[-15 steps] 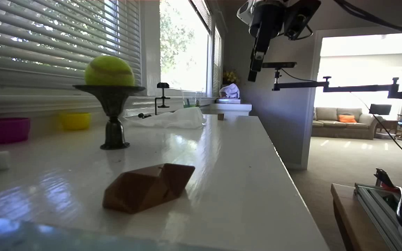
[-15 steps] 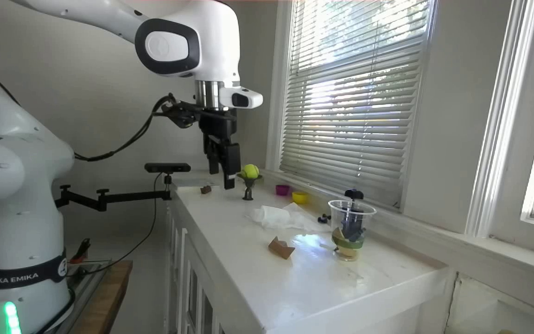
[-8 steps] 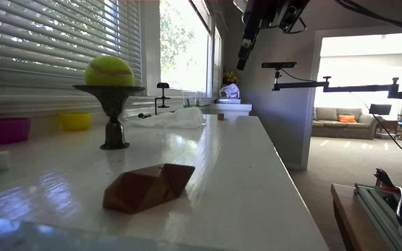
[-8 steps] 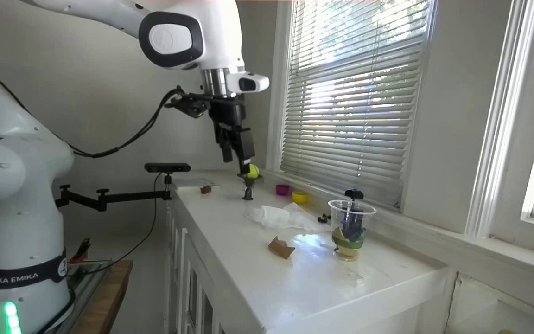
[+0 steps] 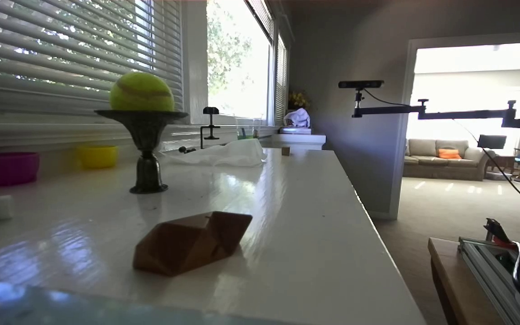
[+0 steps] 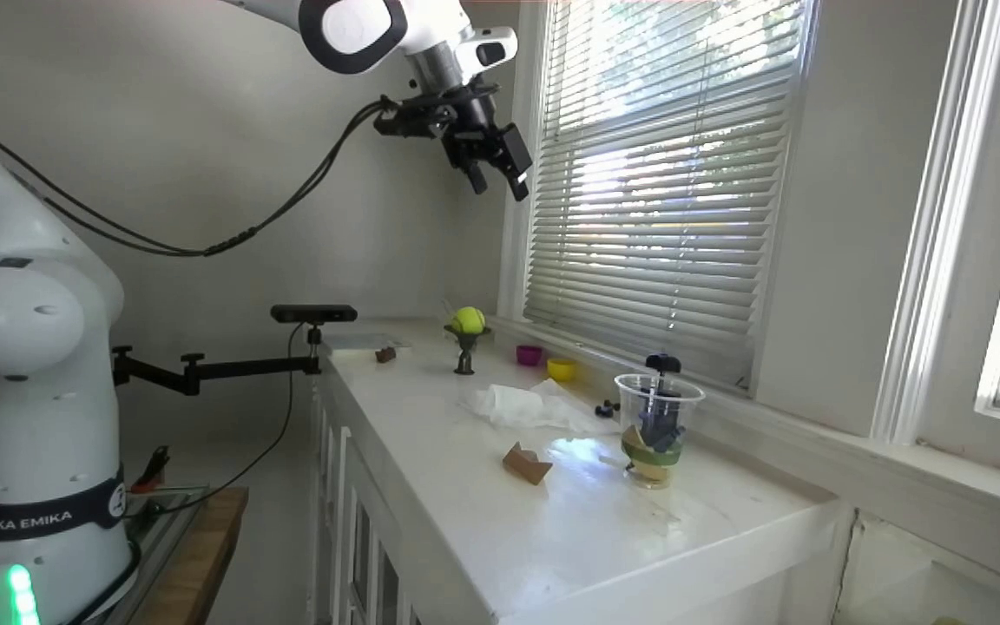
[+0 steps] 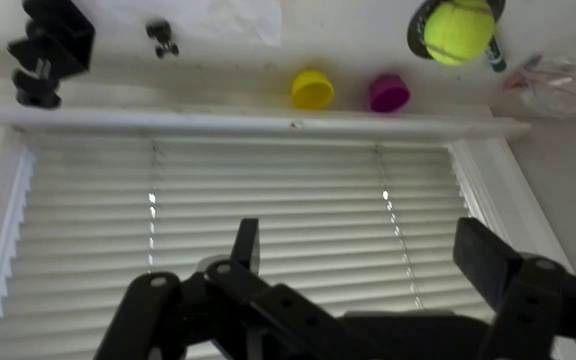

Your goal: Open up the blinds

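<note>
The white blinds [image 6: 656, 208] hang over the window with many horizontal slats. They also show in an exterior view [image 5: 75, 54] and fill much of the wrist view [image 7: 278, 210]. Light passes between the slats. My gripper [image 6: 500, 189] is in the air above the counter, tilted toward the window, near the blinds' far side edge. In the wrist view the gripper [image 7: 358, 230] has its two fingers wide apart with nothing between them, the slats lying beyond. A cord line [image 7: 400, 237] shows on the blinds there. One exterior view does not show the gripper.
A tennis ball [image 6: 468, 320] sits on a metal stand [image 6: 465, 351] on the counter [image 6: 465, 469]. A purple cup [image 7: 389, 93] and a yellow cup [image 7: 312, 90] stand by the sill. A transparent cup [image 6: 658, 430], paper [image 6: 517, 406] and a brown block [image 6: 526, 464] also lie there.
My gripper has risen and moved toward the window, and has tilted so its fingers point more at the blinds. It has left one exterior view. The blinds have not changed.
</note>
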{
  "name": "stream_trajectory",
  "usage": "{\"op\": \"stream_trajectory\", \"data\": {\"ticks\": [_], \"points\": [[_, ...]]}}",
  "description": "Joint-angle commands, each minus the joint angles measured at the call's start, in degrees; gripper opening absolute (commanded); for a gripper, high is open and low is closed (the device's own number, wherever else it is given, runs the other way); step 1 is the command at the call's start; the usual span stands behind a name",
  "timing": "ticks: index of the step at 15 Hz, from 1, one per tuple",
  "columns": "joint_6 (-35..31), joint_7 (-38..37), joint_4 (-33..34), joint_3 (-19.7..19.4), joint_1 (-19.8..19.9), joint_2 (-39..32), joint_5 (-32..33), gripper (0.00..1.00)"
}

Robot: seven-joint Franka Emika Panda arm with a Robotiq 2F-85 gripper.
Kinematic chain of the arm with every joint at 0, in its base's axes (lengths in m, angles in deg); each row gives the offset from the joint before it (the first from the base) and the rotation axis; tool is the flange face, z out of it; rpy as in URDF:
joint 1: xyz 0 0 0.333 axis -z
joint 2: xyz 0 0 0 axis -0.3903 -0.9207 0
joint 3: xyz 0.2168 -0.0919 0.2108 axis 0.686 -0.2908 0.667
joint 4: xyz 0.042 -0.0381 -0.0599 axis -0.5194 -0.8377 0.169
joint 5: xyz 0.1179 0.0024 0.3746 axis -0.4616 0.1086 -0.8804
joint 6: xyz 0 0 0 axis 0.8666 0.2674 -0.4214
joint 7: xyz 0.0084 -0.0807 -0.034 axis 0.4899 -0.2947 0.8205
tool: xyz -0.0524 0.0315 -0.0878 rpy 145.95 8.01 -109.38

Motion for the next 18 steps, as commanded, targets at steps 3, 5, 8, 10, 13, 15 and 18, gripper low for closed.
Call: {"op": "stream_trajectory", "data": {"ticks": [3, 5, 8, 10, 13, 15, 18], "points": [[-5.17, 5.16, 12.39, -0.79, -7.64, -5.55, -7.79, 1.00], [-4.98, 6.33, 16.03, -1.50, -9.62, -6.99, -10.58, 1.00], [-4.76, 4.15, 12.34, 1.08, -6.27, -5.04, -8.02, 1.00], [-4.78, 4.12, 11.83, 1.16, -6.04, -5.04, -7.98, 1.00], [-4.78, 4.12, 11.63, 1.17, -5.99, -5.04, -7.97, 1.00], [-5.65, 4.36, 12.93, 1.35, -6.11, -5.96, -7.96, 1.00], [-6.40, 5.26, 15.78, 1.41, -6.99, -7.14, -8.59, 1.00]]}}
